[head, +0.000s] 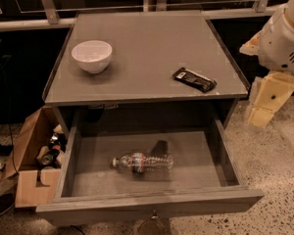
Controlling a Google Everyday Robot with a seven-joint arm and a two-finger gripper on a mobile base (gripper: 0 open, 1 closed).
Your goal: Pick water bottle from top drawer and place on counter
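The water bottle (143, 162) lies on its side on the floor of the open top drawer (149, 200), with its white cap pointing left. The drawer is pulled out below the grey counter (147, 48). My gripper (260, 112) hangs from the white arm at the right edge. It is beside the cabinet's right side, outside the drawer and well apart from the bottle.
A white bowl (91, 56) stands on the counter at the left and a black wrapped snack bar (194, 79) lies at the right. A brown cardboard box (32, 177) with cans stands on the floor left of the drawer. The floor is speckled.
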